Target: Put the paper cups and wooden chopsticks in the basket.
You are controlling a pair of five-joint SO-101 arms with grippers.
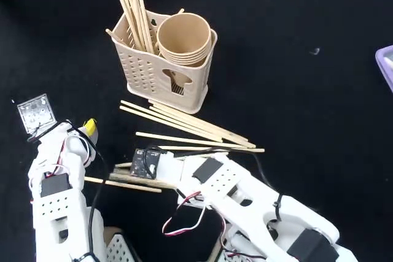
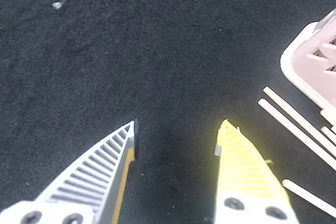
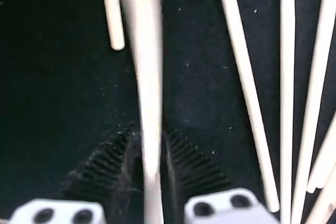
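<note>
- Where my right claw point(image 3: 149, 140) sits, just in front of the basket point(image 1: 147, 75) on my own side of it, its ridged pads are closed on one wooden chopstick point(image 3: 148, 66). Other loose chopsticks point(image 3: 286, 77) lie beside it.
- My left claw point(image 2: 178, 129) hangs open over bare cloth, off to the left of the basket, gripping nothing. Past its yellow finger point(image 2: 244, 166), a corner of the basket wall shows.
- From the high view, the stacked paper cups point(image 1: 184, 38) stand inside the basket, with a bundle of chopsticks point(image 1: 136, 19) upright in the compartment beside them.
- The bench point(image 1: 307, 121) is covered in black cloth, and a purple object point(image 1: 385, 65) sits at its edge, well to the right of the basket.
</note>
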